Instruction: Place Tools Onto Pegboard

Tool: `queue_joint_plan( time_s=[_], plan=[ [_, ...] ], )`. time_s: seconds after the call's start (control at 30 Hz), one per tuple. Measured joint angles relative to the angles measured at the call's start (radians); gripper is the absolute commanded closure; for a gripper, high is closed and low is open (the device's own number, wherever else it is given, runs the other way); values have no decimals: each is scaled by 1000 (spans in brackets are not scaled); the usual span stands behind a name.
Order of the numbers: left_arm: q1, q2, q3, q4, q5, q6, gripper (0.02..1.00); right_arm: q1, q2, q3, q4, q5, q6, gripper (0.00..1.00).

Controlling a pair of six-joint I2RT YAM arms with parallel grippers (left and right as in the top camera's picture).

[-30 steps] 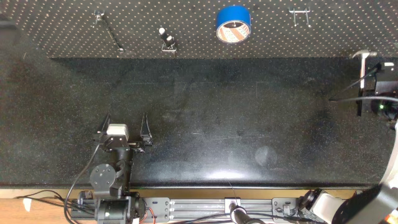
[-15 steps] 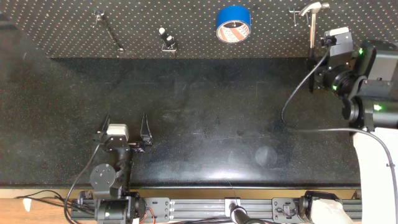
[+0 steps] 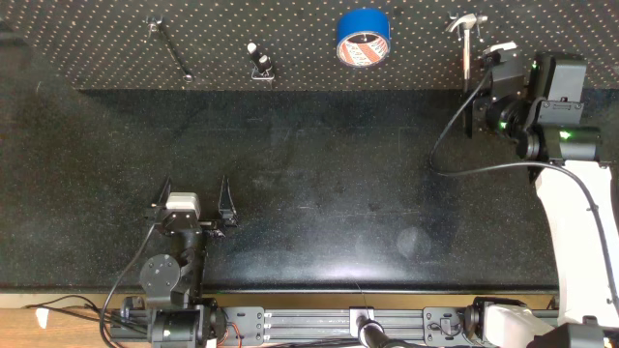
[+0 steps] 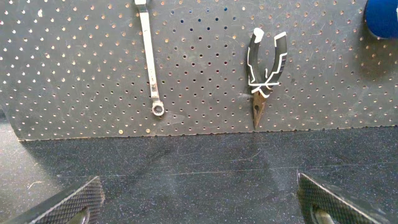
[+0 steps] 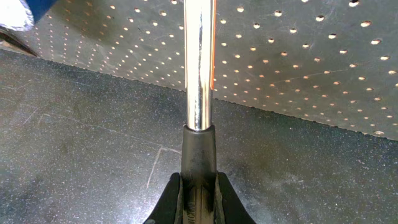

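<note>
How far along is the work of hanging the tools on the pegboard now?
Done: the wrench, pliers and tape roll hang on the pegboard. In hand: the right pincer grips the hammer by its handle, head up against the pegboard; I cannot tell if it is hooked. Remaining: hook it and let go. The left pincer rests open over the table.

The dark worktop (image 3: 319, 193) met a pegboard (image 3: 77, 39) that carried a wrench (image 3: 174, 50), pliers (image 3: 259, 63) and blue tape (image 3: 363, 39).

My left gripper (image 3: 194, 200) rests low at the near left, fingers spread wide. My right arm stretches to the far right, my right gripper (image 5: 199, 198) pinched tight on the hammer (image 5: 199, 68).
</note>
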State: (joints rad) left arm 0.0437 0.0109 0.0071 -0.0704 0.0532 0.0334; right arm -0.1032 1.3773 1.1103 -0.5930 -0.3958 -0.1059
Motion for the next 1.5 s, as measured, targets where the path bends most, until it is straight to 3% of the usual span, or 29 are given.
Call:
queue_joint_plan(
  time_s=[0.07, 0.1, 0.13, 0.2, 0.27, 0.33, 0.47, 0.57, 0.7, 0.83, 1.07, 1.27, 1.5],
  plan=[
    [0, 0, 0, 0, 0, 0, 23, 0, 17, 0, 10, 0, 0, 915],
    [0, 0, 0, 0, 0, 0, 23, 0, 28, 0, 14, 1, 0, 669],
    [0, 0, 0, 0, 0, 0, 23, 0, 40, 0, 19, 0, 0, 603],
    [0, 0, 0, 0, 0, 0, 23, 0, 65, 0, 15, 0, 6, 577],
    [0, 0, 0, 0, 0, 0, 23, 0, 76, 0, 21, 0, 12, 246],
    [0, 0, 0, 0, 0, 0, 23, 0, 78, 0, 25, 0, 16, 14],
    [0, 0, 0, 0, 0, 0, 23, 0, 71, 0, 25, 20, 15, 9],
    [0, 0, 0, 0, 0, 0, 23, 9, -51, -24, 52, 127, 15, 7],
    [0, 0, 0, 0, 0, 0, 23, 12, -335, -393, 416, 196, 24, 7],
    [0, 0, 1, -1, 0, 0, 23, 14, -579, -758, 763, 214, 206, 7],
    [0, 0, 1, -1, 0, 0, 23, 26, -855, -1011, 877, 223, 335, 5],
    [0, 0, 1, -1, 0, 0, 23, 36, -1014, -1104, 854, 241, 363, 5],
    [0, 0, 1, 0, 0, 0, 23, 61, -1217, -1104, 539, 267, 368, 5]
  ],
)
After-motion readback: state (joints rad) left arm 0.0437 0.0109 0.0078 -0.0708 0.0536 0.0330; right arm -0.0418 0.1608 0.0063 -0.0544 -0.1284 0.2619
